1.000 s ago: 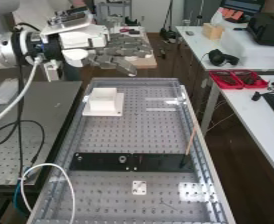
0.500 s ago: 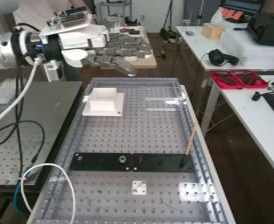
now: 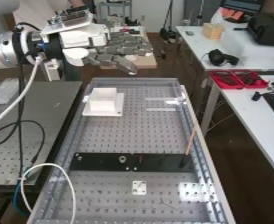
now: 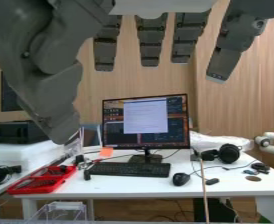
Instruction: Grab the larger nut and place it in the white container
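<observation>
In the high view the hand (image 3: 124,47) is above the far left of the bench, behind the white container, its fingers extended and nothing held in them. Fingers and thumb of the hand (image 4: 151,40) hang straight and spread in the wrist view. The white container (image 3: 103,102) stands on its white plate near the far left corner of the perforated bench, well below the hand. On the flat black bar (image 3: 161,162) stand the smaller nut (image 3: 79,158) and, to its right, the larger nut.
A thin wooden stick (image 3: 191,141) rises from the bar's right part. A small white plate (image 3: 139,187) lies nearer than the bar. Clear rails (image 3: 199,145) edge the bench. A white cable (image 3: 69,185) loops at the near left. Red trays (image 3: 237,79) sit on the right table.
</observation>
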Robot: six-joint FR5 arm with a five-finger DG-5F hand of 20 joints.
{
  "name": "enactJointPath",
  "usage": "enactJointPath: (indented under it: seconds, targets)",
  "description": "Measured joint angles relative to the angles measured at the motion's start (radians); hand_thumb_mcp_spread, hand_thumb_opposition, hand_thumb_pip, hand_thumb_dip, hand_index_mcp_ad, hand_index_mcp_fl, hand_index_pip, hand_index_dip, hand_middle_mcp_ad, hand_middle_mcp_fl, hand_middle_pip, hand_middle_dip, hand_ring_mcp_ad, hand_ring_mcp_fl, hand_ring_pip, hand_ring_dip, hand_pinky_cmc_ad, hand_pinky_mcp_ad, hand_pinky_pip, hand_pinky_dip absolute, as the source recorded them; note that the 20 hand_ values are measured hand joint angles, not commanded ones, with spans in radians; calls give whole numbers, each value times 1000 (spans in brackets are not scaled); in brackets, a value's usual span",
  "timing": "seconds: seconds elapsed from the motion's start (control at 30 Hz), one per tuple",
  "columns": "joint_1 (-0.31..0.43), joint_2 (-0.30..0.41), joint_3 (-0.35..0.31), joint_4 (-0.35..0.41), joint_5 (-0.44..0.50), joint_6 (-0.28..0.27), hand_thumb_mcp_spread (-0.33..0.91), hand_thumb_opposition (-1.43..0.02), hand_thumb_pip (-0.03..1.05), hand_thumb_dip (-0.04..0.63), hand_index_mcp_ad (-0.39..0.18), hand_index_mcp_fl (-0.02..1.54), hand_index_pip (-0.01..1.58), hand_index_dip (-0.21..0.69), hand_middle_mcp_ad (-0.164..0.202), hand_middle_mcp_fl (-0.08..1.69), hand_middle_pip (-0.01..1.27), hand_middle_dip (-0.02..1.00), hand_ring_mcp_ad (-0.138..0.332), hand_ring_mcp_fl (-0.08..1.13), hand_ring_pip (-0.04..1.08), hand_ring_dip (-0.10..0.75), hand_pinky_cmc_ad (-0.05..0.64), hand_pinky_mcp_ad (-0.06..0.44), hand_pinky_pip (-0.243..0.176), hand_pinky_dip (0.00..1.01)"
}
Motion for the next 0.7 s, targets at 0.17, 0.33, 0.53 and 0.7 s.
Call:
enactJointPath:
  seconds: [0.17,0.33,0.53,0.7]
  targets:
    - [2,2,-1,1,4,0,222,-836,733,190,-206,-2,487,-140,77,3,136,220,134,-2,101,87,326,297,-112,618]
    - [5,10,0,-2,17,-5,222,-836,733,190,-206,-2,487,-140,77,3,136,220,131,-2,101,87,326,297,-112,618]
    - [10,18,12,-23,38,-16,222,-838,733,190,-206,-2,471,-140,77,3,136,218,134,-2,101,87,326,297,-110,618]
    - [20,13,29,-60,61,-22,225,-822,700,188,-202,0,374,-136,75,7,136,218,126,2,101,87,326,297,-110,618]
